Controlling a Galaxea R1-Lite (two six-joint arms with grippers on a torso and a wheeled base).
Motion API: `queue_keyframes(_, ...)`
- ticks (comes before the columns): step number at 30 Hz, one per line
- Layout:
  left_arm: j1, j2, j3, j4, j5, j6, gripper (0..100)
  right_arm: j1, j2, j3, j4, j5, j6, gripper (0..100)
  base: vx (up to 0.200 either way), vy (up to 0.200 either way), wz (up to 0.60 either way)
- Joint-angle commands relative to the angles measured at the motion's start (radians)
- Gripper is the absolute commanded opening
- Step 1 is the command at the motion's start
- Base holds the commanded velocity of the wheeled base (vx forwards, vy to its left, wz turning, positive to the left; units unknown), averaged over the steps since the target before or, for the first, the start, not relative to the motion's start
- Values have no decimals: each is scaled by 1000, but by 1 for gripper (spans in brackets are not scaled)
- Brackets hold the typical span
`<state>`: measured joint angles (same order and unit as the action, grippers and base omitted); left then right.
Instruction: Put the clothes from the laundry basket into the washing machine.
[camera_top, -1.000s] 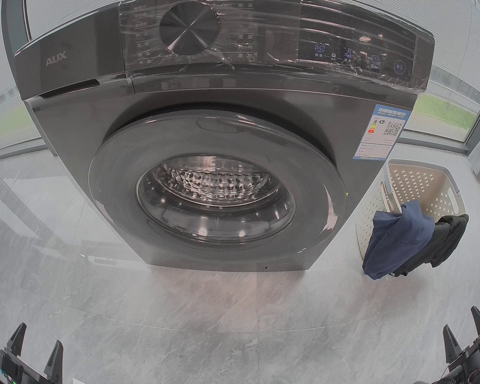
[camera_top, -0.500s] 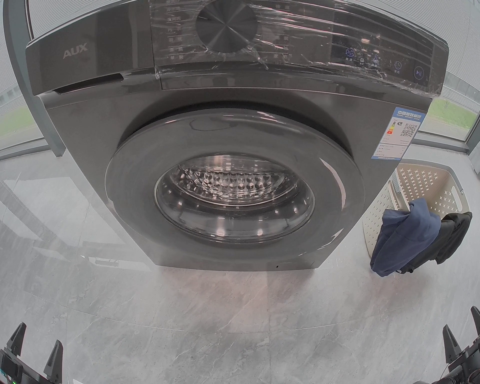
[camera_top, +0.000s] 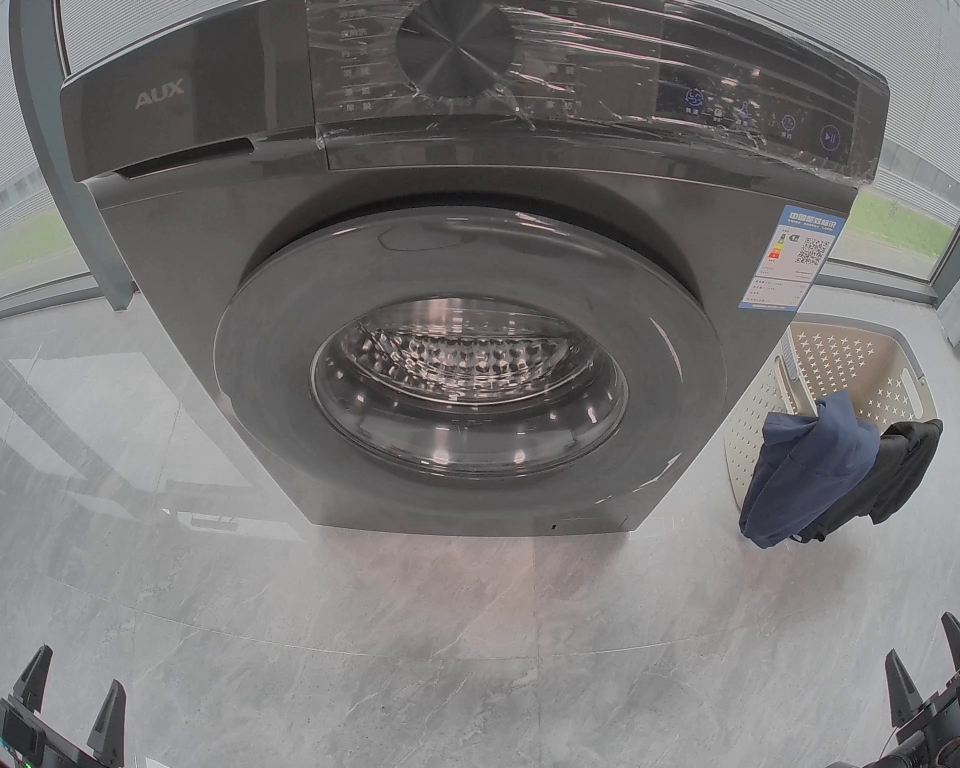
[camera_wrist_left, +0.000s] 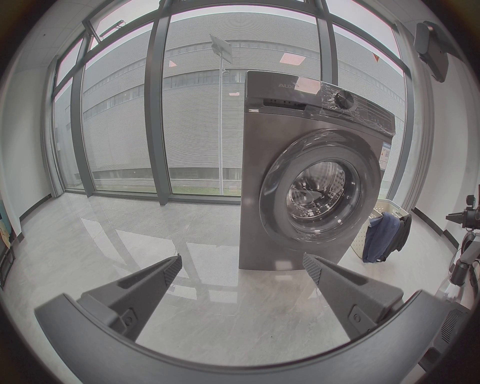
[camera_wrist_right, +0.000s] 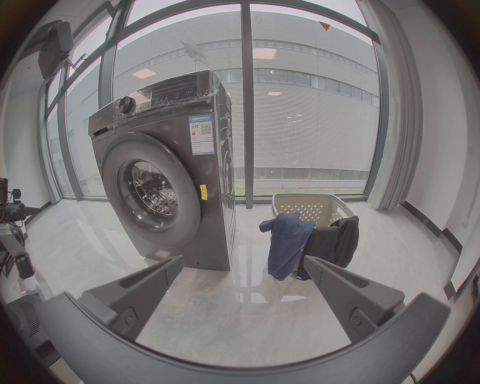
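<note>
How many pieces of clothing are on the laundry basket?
2: a blue garment draped over the laundry basket front rim, a black garment beside it. More may hide inside.

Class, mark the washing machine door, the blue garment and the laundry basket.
washing machine door (camera_top: 470, 390), head view, centre of its glass.
blue garment (camera_top: 808, 470), head view, middle of the cloth.
laundry basket (camera_top: 857, 365), head view, perforated inner wall.

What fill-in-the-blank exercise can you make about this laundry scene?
The washing machine door is ___.
The laundry basket stands on the floor, to the robot's ___ of the machine.
A black garment and a ___ one hang over its rim.
The left gripper and right gripper have ___ jaws.
Missing: closed; right; blue; open.
</note>
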<state>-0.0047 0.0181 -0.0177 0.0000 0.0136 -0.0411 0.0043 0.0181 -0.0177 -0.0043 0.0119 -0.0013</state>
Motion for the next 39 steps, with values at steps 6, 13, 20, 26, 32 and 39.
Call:
queue_keyframes(6, 0, -13, 16, 0, 0, 0, 100, 0, -18, 18, 0, 0, 0, 100, 0, 133, 0)
queue_keyframes(13, 0, -13, 16, 0, 0, 1, 100, 0, -18, 18, 0, 0, 0, 100, 0, 0, 0)
queue_keyframes(20, 0, -13, 16, 0, -1, 1, 100, 0, -18, 18, 0, 0, 0, 100, 200, 0, 0)
queue_keyframes(26, 0, -13, 16, 0, -1, 1, 100, 0, -18, 18, 0, 0, 0, 100, 200, 0, 0)
queue_keyframes(32, 0, -13, 16, 0, 0, 1, 100, 2, -18, 18, 0, -1, 1, 100, 67, 0, 0)
queue_keyframes(39, 0, -13, 16, 0, -1, 1, 100, 0, -18, 18, 0, 2, -6, 100, 0, 0, 0)
